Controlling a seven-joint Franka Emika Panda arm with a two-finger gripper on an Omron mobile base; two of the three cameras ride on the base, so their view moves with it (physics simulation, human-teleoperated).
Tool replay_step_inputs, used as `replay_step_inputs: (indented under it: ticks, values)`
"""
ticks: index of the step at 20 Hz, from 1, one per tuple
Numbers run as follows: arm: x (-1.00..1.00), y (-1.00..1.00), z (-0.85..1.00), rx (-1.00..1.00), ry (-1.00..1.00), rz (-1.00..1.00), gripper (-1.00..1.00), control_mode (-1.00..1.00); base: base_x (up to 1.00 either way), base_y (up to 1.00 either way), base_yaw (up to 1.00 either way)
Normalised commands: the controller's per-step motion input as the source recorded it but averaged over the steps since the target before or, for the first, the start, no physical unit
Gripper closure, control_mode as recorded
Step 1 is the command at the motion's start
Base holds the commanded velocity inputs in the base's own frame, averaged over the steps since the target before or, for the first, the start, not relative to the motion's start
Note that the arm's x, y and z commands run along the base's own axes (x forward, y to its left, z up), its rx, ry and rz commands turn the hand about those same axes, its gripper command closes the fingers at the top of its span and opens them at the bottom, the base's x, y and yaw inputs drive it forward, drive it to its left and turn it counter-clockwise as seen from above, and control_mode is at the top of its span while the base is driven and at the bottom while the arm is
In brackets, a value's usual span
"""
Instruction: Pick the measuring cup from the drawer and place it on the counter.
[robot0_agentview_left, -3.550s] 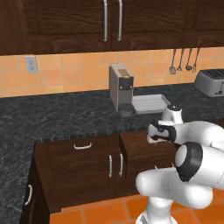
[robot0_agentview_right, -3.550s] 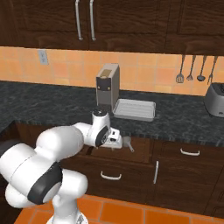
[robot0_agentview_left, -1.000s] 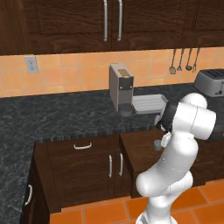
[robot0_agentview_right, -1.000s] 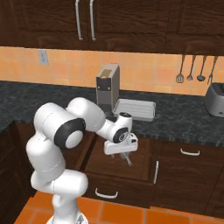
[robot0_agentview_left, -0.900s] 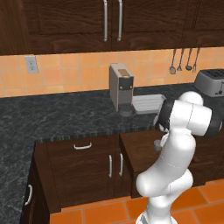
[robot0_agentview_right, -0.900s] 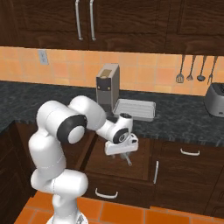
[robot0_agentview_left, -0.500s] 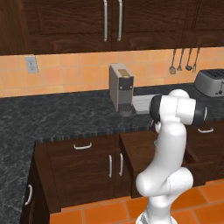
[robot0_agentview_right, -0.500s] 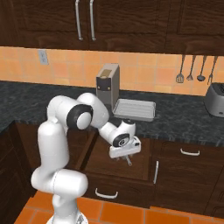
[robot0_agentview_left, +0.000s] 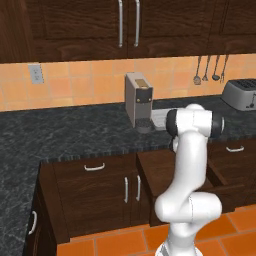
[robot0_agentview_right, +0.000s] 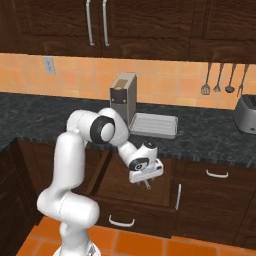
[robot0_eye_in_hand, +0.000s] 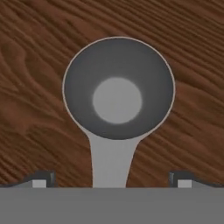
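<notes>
One small grey round metal measuring cup (robot0_eye_in_hand: 118, 96) with a flat straight handle lies on the brown wooden floor of the wide dark brown drawer (robot0_agentview_right: 122, 186), which is pulled open. The two-finger gripper (robot0_agentview_right: 145, 183) hangs right above the cup, pointing down. Its two dark tips (robot0_eye_in_hand: 40, 178) are spread wide, one on each side of the handle, not touching it. Nothing is picked up yet. Grabbing, lifting and setting the cup on the black speckled stone counter (robot0_agentview_right: 215, 135) are left.

Matt grey metal measuring cup (robot0_eye_in_hand: 118, 100) ahead of the fingertips (robot0_eye_in_hand: 40, 180), on the drawer (robot0_eye_in_hand: 30, 65) floor's grained brown wood.
</notes>
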Motion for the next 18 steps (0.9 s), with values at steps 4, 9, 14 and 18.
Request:
replay_step_inputs:
  ticks: [4, 9, 14, 18]
  values:
    - [0.27, -0.25, -0.27, 0.00, -0.01, 0.00, -1.00, -1.00, 0.00, 0.00, 0.00]
    - [0.00, 0.02, -0.07, 0.00, -0.02, 0.02, 1.00, -1.00, 0.00, 0.00, 0.00]
    - [-0.38, 0.01, 0.70, 0.00, -0.13, 0.15, 1.00, -1.00, 0.00, 0.00, 0.00]
    - [-0.46, 0.21, 1.00, -0.02, -0.13, 0.23, 1.00, -1.00, 0.00, 0.00, 0.00]
